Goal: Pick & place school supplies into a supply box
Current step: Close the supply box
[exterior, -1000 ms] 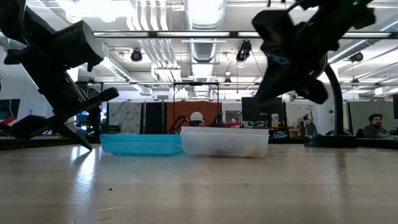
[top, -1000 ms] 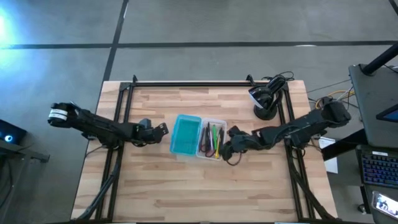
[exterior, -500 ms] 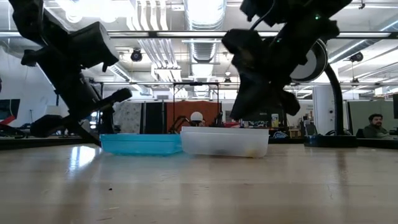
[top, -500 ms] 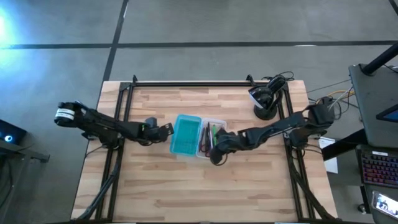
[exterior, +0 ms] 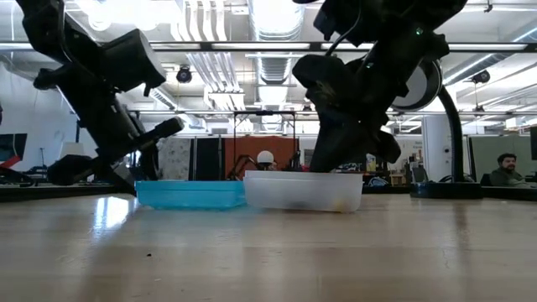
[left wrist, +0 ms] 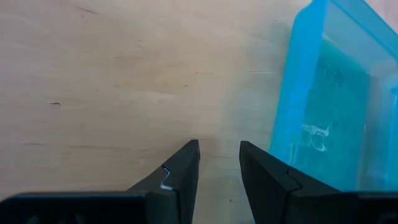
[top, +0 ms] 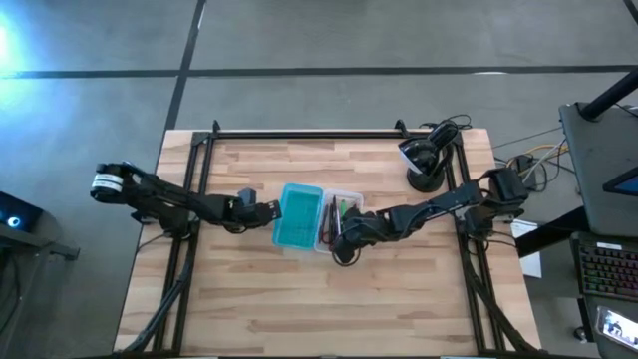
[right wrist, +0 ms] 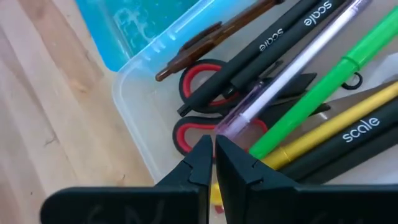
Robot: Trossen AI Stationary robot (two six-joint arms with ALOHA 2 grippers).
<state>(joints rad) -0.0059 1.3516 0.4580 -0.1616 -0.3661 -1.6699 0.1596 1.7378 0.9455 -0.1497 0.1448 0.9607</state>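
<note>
Now right gripper (right wrist: 213, 163), fingers pinched together and empty, has swung in over clear supply box (top: 340, 221) holding pens and scissors (right wrist: 202, 106); left gripper (left wrist: 219, 163), parted, empty, has crept beside teal lid (top: 297, 215). Likely closing next.

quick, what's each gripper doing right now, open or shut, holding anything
Left gripper: open, empty, just beside the teal lid.
Right gripper: shut, empty, over the supply box above the red-handled scissors.
</note>
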